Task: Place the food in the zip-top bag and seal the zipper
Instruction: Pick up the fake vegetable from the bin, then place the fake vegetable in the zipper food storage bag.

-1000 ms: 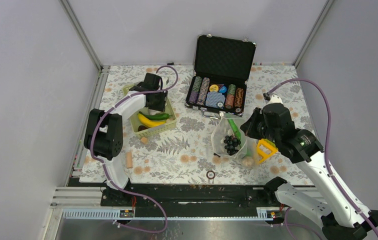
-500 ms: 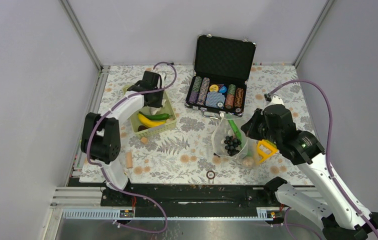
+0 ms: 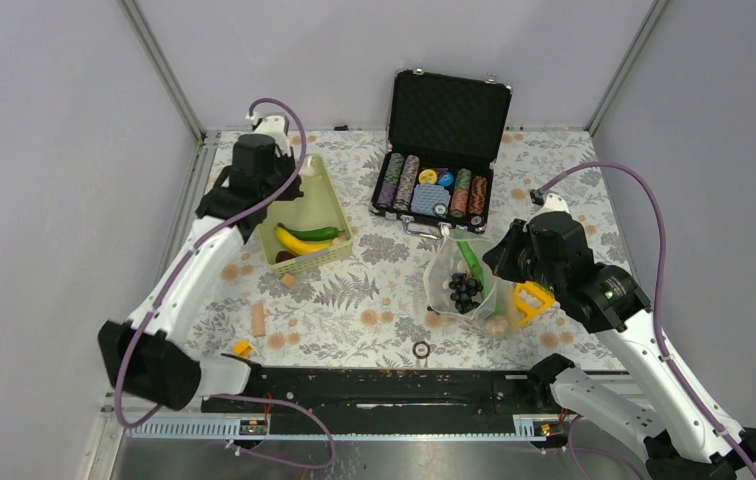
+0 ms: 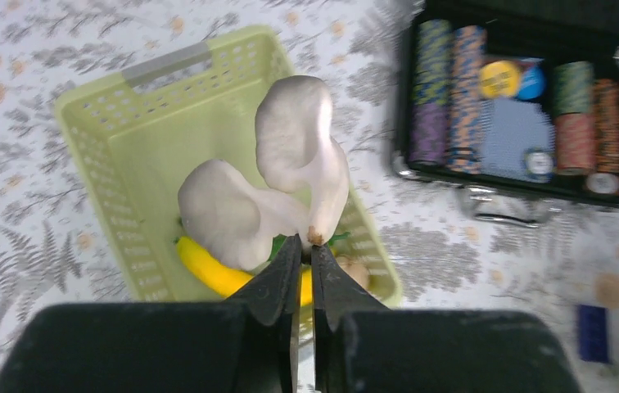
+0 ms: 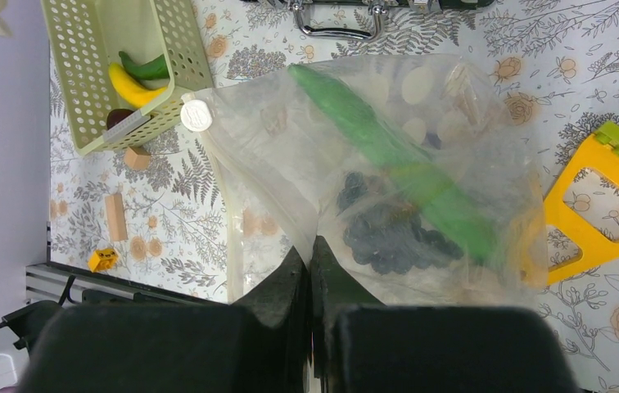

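Left wrist: smooth white lobed food (image 4: 298,160), stem pinched in closed left tool (image 4: 307,246); right tool (image 5: 309,246) clamps crinkly clear zip-top bag (image 5: 290,164).

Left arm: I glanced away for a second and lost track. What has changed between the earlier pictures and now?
The left gripper closed on the white bulb-shaped food in the green basket and lifted it out, up and leftward. The right gripper kept its pinch on the zip-top bag, and the banana stayed in the basket.
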Controlling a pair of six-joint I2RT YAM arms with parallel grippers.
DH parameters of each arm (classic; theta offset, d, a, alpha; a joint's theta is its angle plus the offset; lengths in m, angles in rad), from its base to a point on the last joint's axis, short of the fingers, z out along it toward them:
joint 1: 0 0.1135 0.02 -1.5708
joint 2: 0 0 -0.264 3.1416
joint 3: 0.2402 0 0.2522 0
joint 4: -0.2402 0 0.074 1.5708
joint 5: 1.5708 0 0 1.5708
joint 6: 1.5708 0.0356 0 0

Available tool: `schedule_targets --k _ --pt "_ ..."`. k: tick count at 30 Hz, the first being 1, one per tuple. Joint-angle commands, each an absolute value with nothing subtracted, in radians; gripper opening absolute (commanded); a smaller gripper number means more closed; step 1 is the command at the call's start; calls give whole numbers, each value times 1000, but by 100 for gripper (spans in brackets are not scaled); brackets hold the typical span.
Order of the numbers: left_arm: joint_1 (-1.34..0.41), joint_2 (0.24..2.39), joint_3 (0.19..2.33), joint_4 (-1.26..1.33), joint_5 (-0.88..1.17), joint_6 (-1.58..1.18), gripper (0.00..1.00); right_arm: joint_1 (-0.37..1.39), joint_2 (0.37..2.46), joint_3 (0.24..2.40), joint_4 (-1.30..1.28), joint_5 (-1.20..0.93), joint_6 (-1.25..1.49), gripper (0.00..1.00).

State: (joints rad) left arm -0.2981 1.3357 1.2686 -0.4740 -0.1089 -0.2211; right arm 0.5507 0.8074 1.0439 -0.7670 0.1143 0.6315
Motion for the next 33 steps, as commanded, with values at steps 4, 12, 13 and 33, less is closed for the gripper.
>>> schedule_targets --k 4,12,13,33 --pt "-329 1130 1158 -249 563 -251 0 545 804 1060 -732 128 616 0" --pt "-659 968 1047 -95 895 -12 0 545 808 1062 -718 73 622 0" --pt "-692 970 1051 -100 958 35 0 545 809 1062 -714 61 623 0" --pt "-874 1404 1306 -311 864 172 0 544 823 1071 -678 -143 635 0"
